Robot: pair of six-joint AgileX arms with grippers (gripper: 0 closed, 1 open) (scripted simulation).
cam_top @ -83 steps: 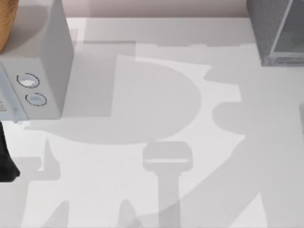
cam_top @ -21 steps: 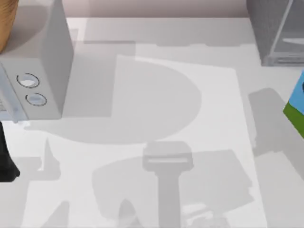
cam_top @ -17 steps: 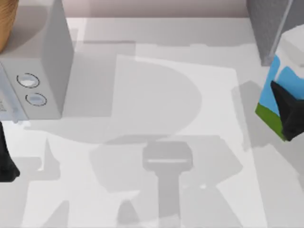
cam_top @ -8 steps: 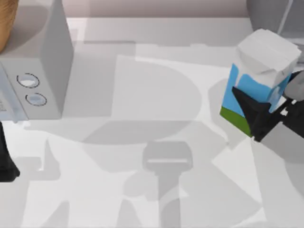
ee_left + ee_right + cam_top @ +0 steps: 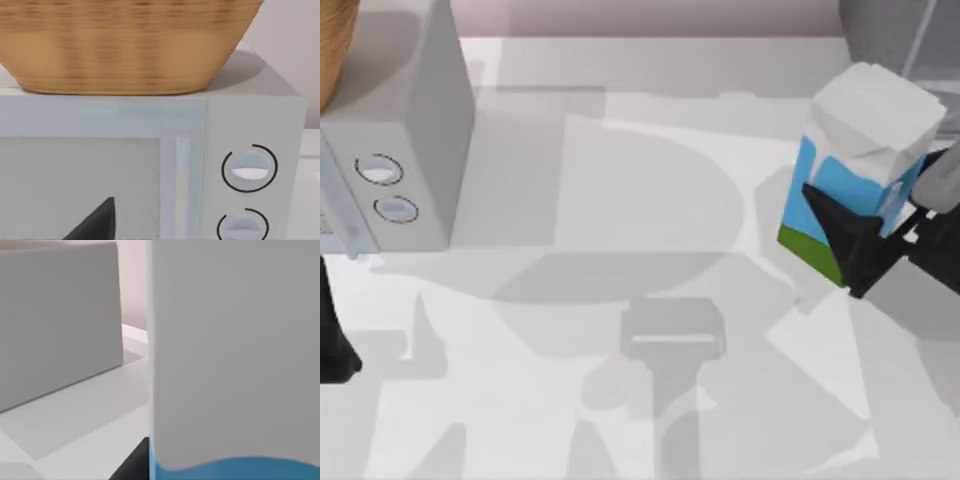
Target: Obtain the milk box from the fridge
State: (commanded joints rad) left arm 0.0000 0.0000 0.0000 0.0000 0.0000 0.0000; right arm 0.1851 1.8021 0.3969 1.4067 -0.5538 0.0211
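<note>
The right gripper point(image 5: 865, 245), partly cut off, clamps the milk box point(image 5: 855, 165), tilted, beside the fridge point(image 5: 895, 35).

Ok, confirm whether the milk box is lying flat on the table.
No, the milk box is held tilted above the table by the right gripper.
</note>
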